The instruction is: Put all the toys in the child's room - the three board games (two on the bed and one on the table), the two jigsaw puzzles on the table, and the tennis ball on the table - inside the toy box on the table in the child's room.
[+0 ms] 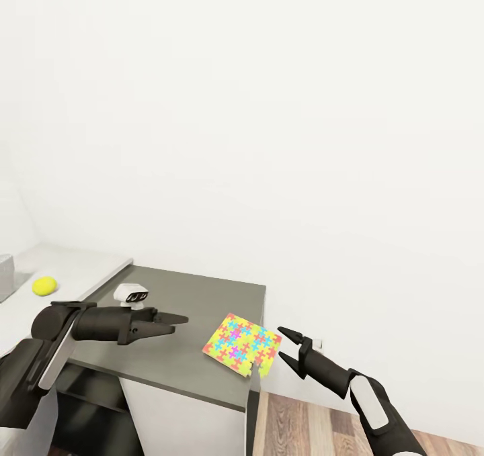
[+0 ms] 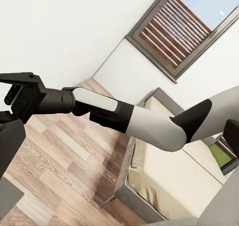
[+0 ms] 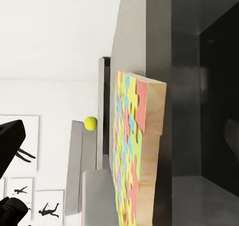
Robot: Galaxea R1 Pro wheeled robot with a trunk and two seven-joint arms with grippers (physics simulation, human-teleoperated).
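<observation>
**Jigsaw sheet at the corner of the dark grey section, both grippers empty**

A jigsaw puzzle (image 1: 243, 345) lies flat on the dark grey section of the table (image 1: 195, 301), at its front right corner, with one corner of the sheet reaching slightly past the right edge. Its top is a bright mix of yellow, green, red, blue and pink interlocked shapes; the right wrist view (image 3: 130, 156) shows it edge-on, with a pale wood-coloured side under the coloured face.

The right gripper (image 1: 285, 346) hangs just off the right edge of the dark section, close to the puzzle but not touching it, its two black fingers spread apart and pointing at the sheet with nothing between them.

The left gripper (image 1: 176, 322) hovers over the middle of the dark top, pointing toward the puzzle and apart from it. Its fingers are spread apart and grip nothing. A small white camera is mounted on its wrist.

The tennis ball (image 1: 45, 285) rests on the white-topped part of the table at the far left, well apart from the puzzle. A light grey edge of the toy box (image 1: 5, 275) shows at the picture's left border, near the ball.

In the left wrist view, the bed (image 2: 169, 181) with its beige mattress and grey frame stands on the wood-plank floor (image 2: 59, 161) below a grey-framed window (image 2: 189, 26).
</observation>
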